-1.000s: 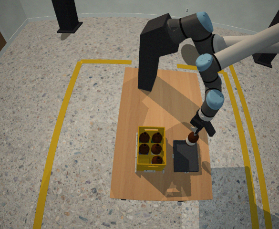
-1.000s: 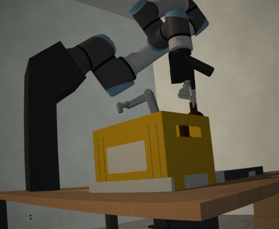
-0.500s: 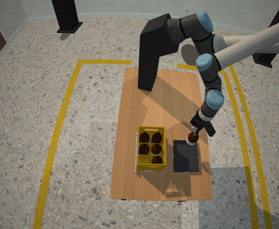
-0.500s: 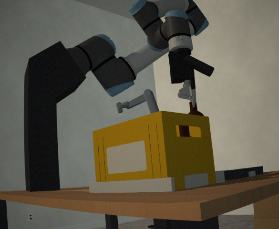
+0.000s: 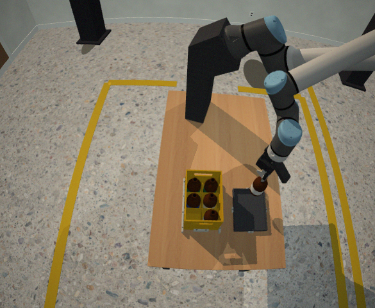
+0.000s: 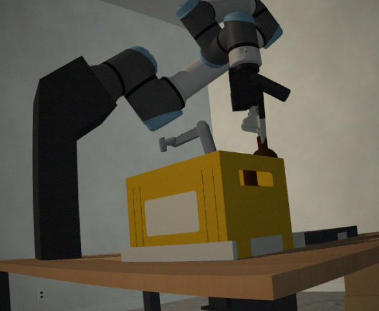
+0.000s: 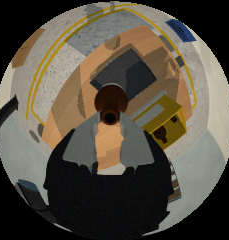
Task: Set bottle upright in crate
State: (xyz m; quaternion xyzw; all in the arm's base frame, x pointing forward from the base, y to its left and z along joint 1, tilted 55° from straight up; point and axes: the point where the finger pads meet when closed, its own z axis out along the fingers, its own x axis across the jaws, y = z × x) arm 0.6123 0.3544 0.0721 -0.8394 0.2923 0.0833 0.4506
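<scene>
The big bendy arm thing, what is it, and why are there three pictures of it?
It is a grey robot arm with blue joint caps that moves things by itself. One camera looks down from above, one looks up from beside the wooden table, and one round picture comes from the arm's wrist. On the table stand a yellow plastic crate with five brown bottles and one free slot, and a dark flat tray. The two-jaw gripper holds a brown bottle with a white label by its neck, upright, above the tray's far end.
</scene>
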